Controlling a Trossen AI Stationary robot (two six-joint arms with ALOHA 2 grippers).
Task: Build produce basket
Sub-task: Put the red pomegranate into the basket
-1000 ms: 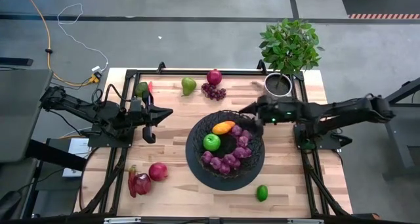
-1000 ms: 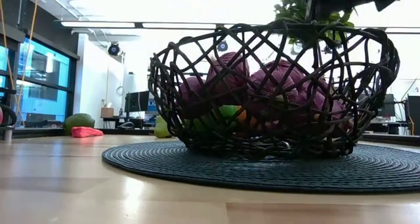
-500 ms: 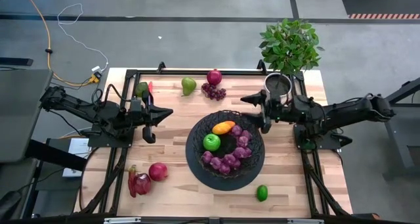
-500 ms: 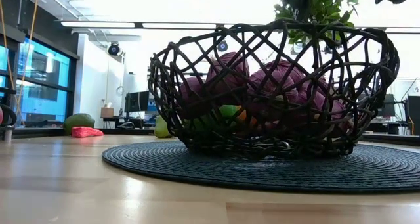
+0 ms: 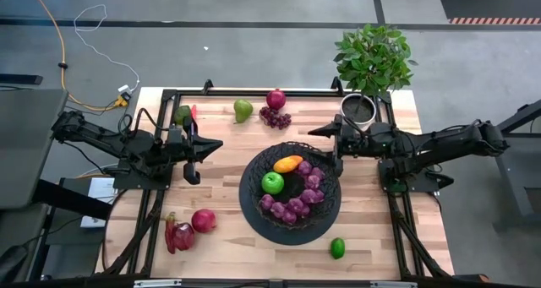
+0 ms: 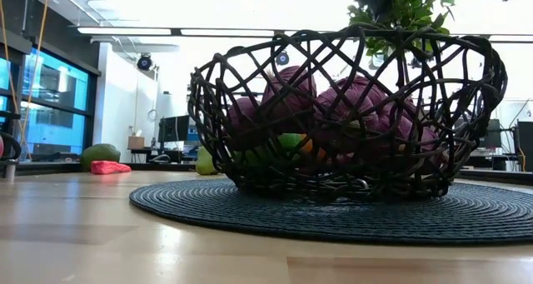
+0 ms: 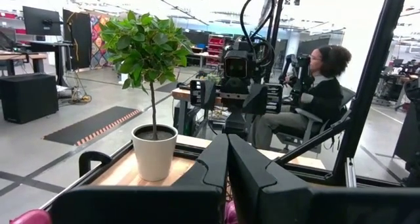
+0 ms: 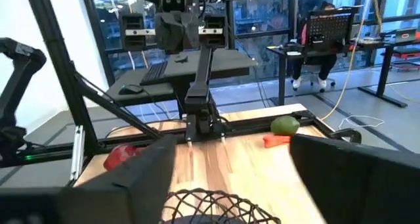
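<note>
The basket (image 5: 290, 192) sits mid-table on a dark mat, holding purple onion-like bulbs, a green apple (image 5: 272, 183) and an orange fruit (image 5: 287, 164). Right gripper (image 5: 330, 144) hovers wide open at its far rim; left gripper (image 5: 196, 155) waits closed, well apart.

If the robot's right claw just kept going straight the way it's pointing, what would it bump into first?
Probably the left gripper facing it. The right gripper, open, hangs over the basket's far rim, apparently above the fruit, pointing across the table. Height is hard to judge, though.
</note>
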